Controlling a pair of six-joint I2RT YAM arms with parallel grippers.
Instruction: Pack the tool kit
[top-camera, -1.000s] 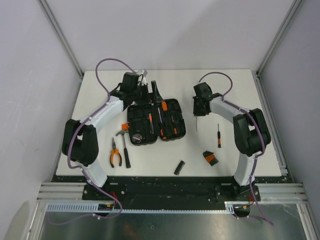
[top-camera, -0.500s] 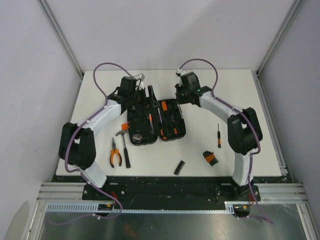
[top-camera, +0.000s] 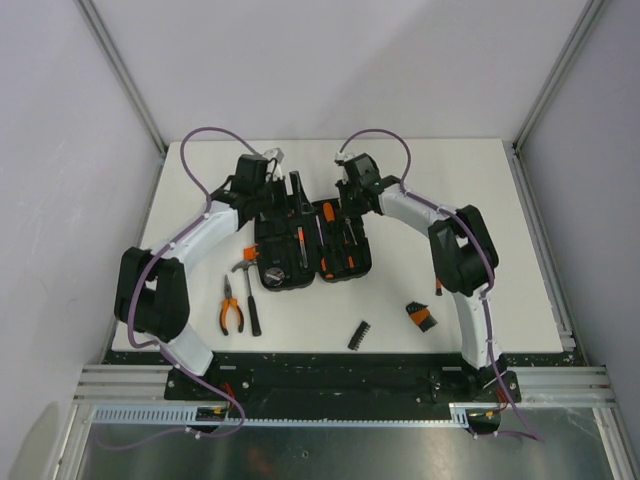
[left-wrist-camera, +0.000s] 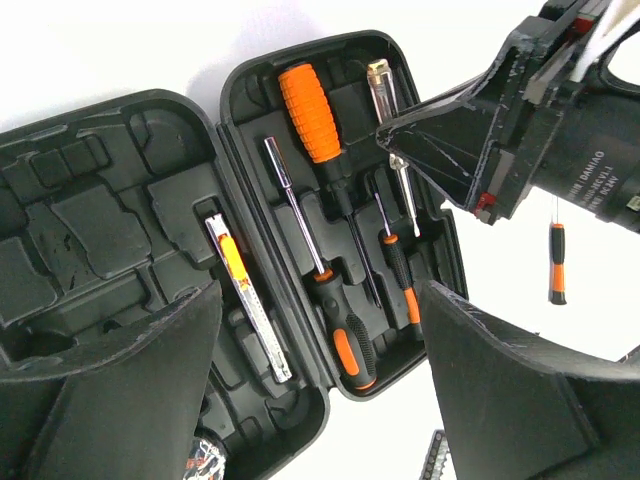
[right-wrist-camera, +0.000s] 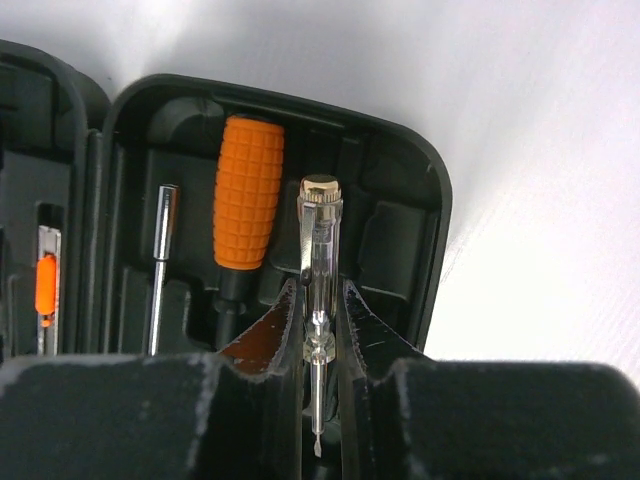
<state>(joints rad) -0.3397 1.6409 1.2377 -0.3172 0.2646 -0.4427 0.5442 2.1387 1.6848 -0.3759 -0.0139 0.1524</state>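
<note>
The tool kit (left-wrist-camera: 90, 230) lay open and flat near the middle of the white table (top-camera: 450, 170), between the two arms, with several tools already in its right half. The step in hand seemed to be placing the clear tester screwdriver (right-wrist-camera: 320, 250). The right gripper (right-wrist-camera: 318, 305) was closed narrowly on it and held it above the far right part of the case, beside the big orange handle (right-wrist-camera: 248, 190). The next move would probably call for lowering it straight into a free slot, then letting go. The left gripper (left-wrist-camera: 320, 300) hung wide open over the case, holding nothing. Pliers (top-camera: 231, 308) and a hammer (top-camera: 251, 305) waited on the table. Pale walls and aluminium rails enclosed the place.
</note>
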